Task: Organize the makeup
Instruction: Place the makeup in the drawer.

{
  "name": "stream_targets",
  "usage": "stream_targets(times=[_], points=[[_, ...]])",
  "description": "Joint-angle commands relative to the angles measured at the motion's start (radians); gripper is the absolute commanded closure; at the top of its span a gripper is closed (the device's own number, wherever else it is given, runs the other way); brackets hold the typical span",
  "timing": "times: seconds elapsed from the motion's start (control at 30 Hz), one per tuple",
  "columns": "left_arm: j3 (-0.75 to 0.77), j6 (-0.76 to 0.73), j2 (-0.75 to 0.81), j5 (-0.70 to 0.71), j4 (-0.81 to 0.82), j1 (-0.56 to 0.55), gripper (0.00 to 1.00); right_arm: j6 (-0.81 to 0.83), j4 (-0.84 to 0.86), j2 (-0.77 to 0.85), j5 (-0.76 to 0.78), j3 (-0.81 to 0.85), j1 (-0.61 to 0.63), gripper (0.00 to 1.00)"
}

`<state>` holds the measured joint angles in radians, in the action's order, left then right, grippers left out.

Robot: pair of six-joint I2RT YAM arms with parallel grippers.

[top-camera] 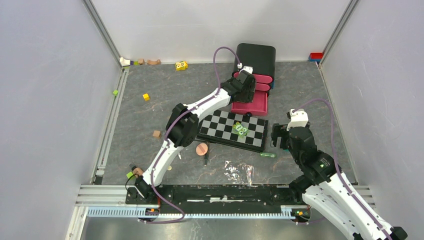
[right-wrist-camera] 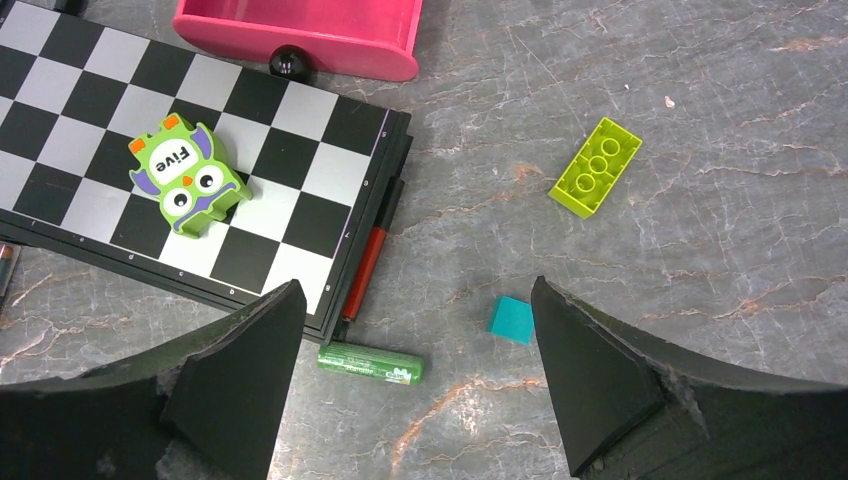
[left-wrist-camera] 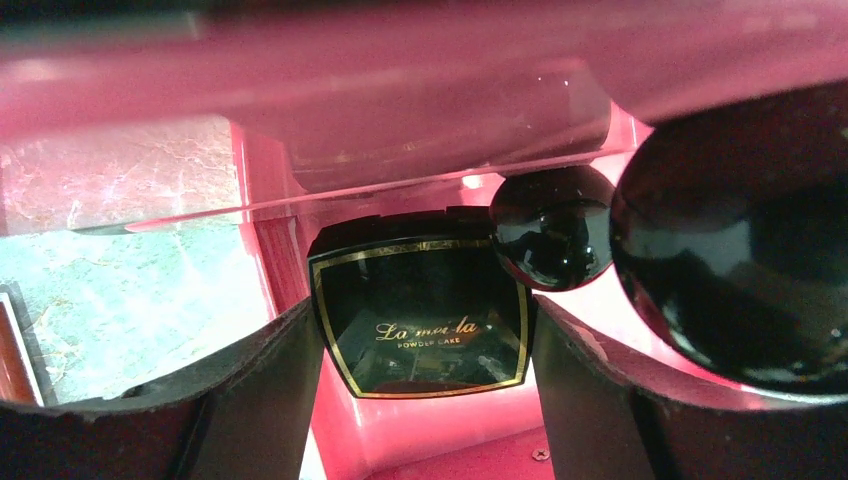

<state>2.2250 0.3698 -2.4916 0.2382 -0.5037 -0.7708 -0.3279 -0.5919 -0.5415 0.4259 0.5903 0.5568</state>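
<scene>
1. We take the small green tube [right-wrist-camera: 370, 362] as the next piece of makeup. It lies flat on the counter [right-wrist-camera: 720, 300], just off the near corner of the chequered board [right-wrist-camera: 200, 130].
2. The right pincer [right-wrist-camera: 415, 290] hangs above it, jaws spread wide and holding nothing. In the right wrist view the tube sits below the gap and closer to the left-hand finger than to the other.
3. The tube's long axis runs nearly along the line on which the jaws close, dipping slightly to the right. We judge the wrist needs about a quarter turn so the fingers meet across the narrow width.
4. We cannot tell which end is the cap.
5. A red and dark pencil [right-wrist-camera: 365, 265] lies tight against the board's edge, its lower end near the tube's left end. A teal block [right-wrist-camera: 510, 320] sits just to the tube's right.
6. The left pincer [left-wrist-camera: 425, 310] is well apart, inside the pink drawer [left-wrist-camera: 400, 435], with the black compact [left-wrist-camera: 420, 345] between its fingers. We cannot tell whether they press on it.
7. The right arm is clearly nearer the tube.
</scene>
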Motion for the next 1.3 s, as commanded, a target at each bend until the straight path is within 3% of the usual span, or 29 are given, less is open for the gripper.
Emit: stream_targets(times=[0.0,0.43,0.73,1.03,1.27], points=[[-0.038,-0.032,0.019,0.003,-0.065,-0.005,0.21,0.003,0.033,-0.002,-0.003,-0.009,0.006,0.09],[-0.131,-0.024,0.069,-0.001,-0.021,-0.01,0.18,0.001,0.037,-0.003,-0.01,-0.007,0.005,0.1],[-0.051,-0.054,0.186,0.009,-0.045,-0.01,0.14,0.01,0.038,-0.016,0.001,0.012,0.006,0.09],[-0.072,-0.084,0.404,0.041,-0.106,-0.013,0.13,0.01,0.047,-0.027,0.006,0.026,0.006,0.09],[-0.309,-0.076,0.71,0.125,-0.189,-0.012,0.12,0.015,0.063,-0.05,0.008,0.047,0.006,0.09]])
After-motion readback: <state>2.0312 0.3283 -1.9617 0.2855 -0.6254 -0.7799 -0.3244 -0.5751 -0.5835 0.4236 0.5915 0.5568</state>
